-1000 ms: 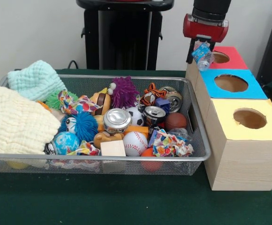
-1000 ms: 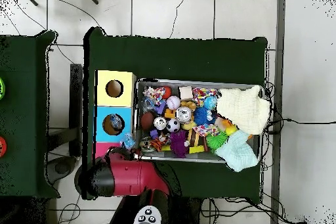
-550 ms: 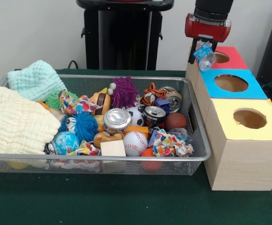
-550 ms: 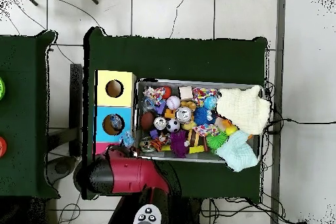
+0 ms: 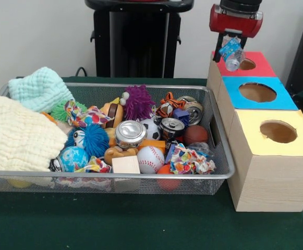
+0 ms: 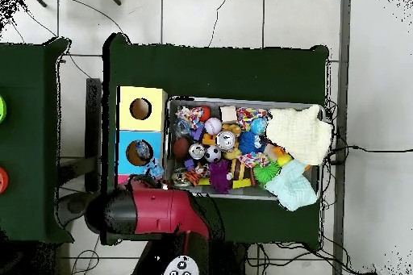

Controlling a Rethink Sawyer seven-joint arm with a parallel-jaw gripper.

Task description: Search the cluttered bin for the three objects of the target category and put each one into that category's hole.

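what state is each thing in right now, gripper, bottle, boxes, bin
gripper: shut on small bottle, raised over the red box
small bottle: held, tilted, not yet in a hole
red box: hole open
blue box: hole open
yellow box: hole open
wire bin: full of clutter

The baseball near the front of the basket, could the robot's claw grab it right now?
Probably not yet. The gripper is shut on a small plastic bottle, up over the red box, outside the bin. The baseball itself lies on top of the pile, uncovered, so an empty gripper could likely come down on it.
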